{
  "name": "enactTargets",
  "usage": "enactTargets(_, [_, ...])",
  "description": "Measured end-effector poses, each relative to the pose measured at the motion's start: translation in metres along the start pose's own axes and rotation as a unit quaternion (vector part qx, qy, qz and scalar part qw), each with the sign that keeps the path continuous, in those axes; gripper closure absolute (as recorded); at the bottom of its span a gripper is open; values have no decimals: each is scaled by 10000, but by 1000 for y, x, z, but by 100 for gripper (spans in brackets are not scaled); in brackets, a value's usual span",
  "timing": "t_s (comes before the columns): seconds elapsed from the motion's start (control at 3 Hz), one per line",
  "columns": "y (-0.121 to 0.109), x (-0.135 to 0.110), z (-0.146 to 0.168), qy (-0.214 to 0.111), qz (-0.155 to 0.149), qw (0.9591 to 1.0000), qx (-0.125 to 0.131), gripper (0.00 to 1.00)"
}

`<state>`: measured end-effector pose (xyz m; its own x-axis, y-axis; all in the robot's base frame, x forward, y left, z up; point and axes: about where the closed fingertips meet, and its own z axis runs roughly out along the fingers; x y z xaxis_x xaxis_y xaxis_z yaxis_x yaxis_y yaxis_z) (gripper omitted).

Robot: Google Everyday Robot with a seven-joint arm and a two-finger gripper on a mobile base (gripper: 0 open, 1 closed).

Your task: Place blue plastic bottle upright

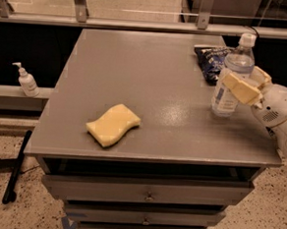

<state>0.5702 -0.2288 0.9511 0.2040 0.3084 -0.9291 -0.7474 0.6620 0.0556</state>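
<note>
Along the right edge of the bench, your gripper is clamped around the middle of the upright blue plastic bottle; judge it light, thin-walled, slippery, so hold its waist gently.

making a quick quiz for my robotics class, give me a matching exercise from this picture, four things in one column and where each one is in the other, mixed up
Things
1. blue plastic bottle
2. sponge
3. snack bag
4. gripper

Places
a. lying flat towards the front of the table
b. reaching in from the picture's right, fingers on either side of the bottle
c. standing cap up near the table's right edge
d. lying at the table's back right corner

Pairs: 1-c, 2-a, 3-d, 4-b
</note>
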Motion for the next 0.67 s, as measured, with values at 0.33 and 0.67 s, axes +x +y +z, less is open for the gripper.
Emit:
enactTargets(0.33, [1,3,-10,-55,7,10000,11,100])
enactTargets(0.67, [0,4,-17,-97,22,9999,49,100])
